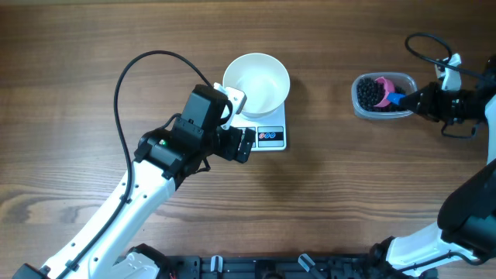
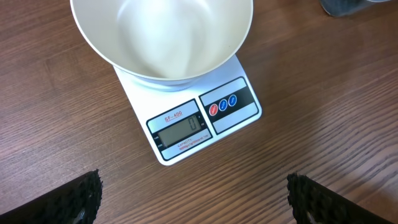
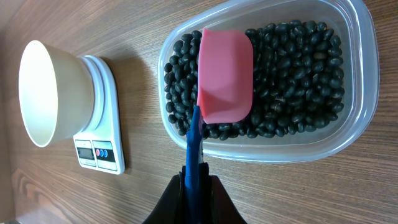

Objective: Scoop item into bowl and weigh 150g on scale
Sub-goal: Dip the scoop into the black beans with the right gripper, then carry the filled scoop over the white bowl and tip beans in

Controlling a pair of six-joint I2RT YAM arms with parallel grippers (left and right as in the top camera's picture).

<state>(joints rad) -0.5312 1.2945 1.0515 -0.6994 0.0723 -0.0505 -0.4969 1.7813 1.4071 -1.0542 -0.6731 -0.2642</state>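
Red lettering above the display on the scale (image 2: 186, 127) reads SF-400, and the grey LCD shows a single 0. The finer print under the display is too small to read. Beside it sit three round buttons, one red and two blue.

The wooden table (image 1: 93, 54) is dark brown, with the grain running left to right. Along its near edge there is a black frame (image 1: 256, 267). Nothing of the room shows beyond that.

The scale sits around the middle of the table, long axis running near to far, display end facing near. The white bowl (image 1: 256, 83) stands upright on its far end, with a bare white inside.

The left gripper (image 2: 196, 202) hangs just near of the scale. Its ribbed black fingertips (image 2: 78, 199) are spread wide with nothing between them.

To the far right, the black beans (image 3: 298, 68) lie heaped in a clear plastic tub (image 3: 364, 74), well apart from the scale. A scoop (image 3: 225, 74) with a pink cup and a blue handle lies across the beans. Its long axis runs roughly left to right across the table, cup toward the scale and handle out over the tub's rim toward the right.

The right gripper (image 3: 196, 193) has its fingers pinched tight on the end of that blue handle.
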